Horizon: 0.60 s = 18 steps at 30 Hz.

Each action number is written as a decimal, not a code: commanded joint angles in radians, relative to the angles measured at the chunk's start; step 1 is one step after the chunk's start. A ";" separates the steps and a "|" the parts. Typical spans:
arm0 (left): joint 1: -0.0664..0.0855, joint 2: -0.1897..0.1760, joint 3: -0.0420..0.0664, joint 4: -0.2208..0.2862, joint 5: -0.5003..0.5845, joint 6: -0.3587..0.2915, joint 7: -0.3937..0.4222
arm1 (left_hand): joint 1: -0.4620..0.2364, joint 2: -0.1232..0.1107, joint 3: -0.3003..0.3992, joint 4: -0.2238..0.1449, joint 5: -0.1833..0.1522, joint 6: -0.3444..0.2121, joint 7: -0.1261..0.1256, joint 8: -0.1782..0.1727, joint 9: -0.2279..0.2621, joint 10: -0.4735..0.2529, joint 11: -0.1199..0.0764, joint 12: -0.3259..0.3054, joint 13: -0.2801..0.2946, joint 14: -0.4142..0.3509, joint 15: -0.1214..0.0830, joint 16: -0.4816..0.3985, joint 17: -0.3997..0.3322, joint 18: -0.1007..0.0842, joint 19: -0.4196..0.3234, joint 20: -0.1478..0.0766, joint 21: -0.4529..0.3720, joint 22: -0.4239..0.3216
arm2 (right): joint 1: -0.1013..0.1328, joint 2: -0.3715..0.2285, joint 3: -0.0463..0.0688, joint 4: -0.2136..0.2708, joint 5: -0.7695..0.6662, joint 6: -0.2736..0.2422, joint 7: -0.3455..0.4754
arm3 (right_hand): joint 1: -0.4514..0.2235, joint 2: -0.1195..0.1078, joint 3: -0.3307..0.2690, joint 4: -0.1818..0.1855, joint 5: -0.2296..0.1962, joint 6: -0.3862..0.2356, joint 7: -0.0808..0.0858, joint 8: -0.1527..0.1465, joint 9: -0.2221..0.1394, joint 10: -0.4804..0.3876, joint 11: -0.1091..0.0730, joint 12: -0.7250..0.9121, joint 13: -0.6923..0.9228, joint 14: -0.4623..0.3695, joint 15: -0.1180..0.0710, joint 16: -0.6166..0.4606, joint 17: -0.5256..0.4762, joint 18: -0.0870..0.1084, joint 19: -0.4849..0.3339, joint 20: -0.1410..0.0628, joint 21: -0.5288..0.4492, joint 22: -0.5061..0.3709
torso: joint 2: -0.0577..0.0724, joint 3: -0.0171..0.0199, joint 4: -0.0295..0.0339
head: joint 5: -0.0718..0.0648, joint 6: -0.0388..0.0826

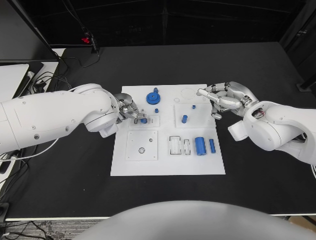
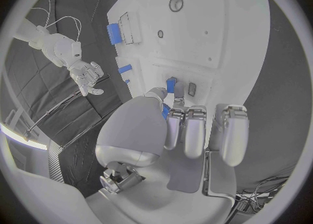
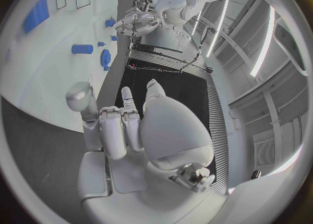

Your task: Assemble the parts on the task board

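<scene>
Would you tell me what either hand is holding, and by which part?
The left hand pinches a small blue part by its upper end, over the task board; the right hand holds nothing.

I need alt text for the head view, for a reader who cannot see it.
A white task board lies on a black table between two white robot arms. The left hand holds a small blue part at the board's left side; the right hand hovers open over its right edge.

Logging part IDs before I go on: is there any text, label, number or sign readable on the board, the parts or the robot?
No text can be read in any view.
White board: blank, no lettering visible.
Blue parts, such as the cylinder: no markings visible.
Small red light behind the table: too small to read.
</scene>
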 commanded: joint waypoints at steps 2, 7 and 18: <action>0.001 0.002 0.000 -0.002 -0.003 0.028 -0.003 | 0.003 -0.001 -0.003 0.006 -0.006 -0.009 0.004 0.002 0.001 0.104 -0.006 0.003 0.263 0.103 -0.008 0.001 0.263 -0.006 0.102 -0.007 0.003 0.263 | 0.001 0.000 0.000 0.002 0.001 0.006 0.003 | 0.002 0.009 -0.005 0.000 0.002 -0.006 0.001 0.004 0.000 0.108 0.001 -0.007 0.261 0.055 0.000 -0.002 0.181 0.019 -0.007 0.002 -0.004 0.000 | 0.000 0.0006 0.0004 | -0.001 0.000; 0.001 0.003 0.000 -0.003 -0.003 0.030 -0.003 | -0.004 -0.001 -0.007 0.008 -0.010 -0.012 0.006 -0.001 0.000 0.104 -0.004 0.003 0.263 0.103 -0.007 0.001 0.263 -0.006 0.102 -0.007 0.003 0.263 | 0.001 0.000 0.000 0.003 0.001 0.006 0.003 | 0.002 0.009 -0.005 0.000 0.002 -0.006 0.001 0.004 0.000 0.108 0.001 -0.007 0.261 0.055 0.000 -0.002 0.181 0.019 -0.007 0.002 -0.004 0.000 | 0.001 0.0003 0.0006 | -0.001 0.000; 0.001 0.005 0.000 -0.006 -0.003 0.027 -0.001 | -0.091 0.004 -0.050 0.010 -0.027 -0.013 0.011 -0.010 -0.005 0.104 0.002 0.003 0.263 0.103 -0.002 0.001 0.263 -0.006 0.102 -0.003 0.003 0.263 | 0.001 0.000 0.000 0.003 0.001 0.007 0.002 | 0.002 0.009 -0.005 0.000 0.002 -0.006 0.001 0.004 0.000 0.108 0.001 -0.007 0.261 0.055 0.000 -0.002 0.181 0.019 -0.007 0.002 -0.004 0.000 | 0.000 0.0005 0.0007 | -0.001 0.000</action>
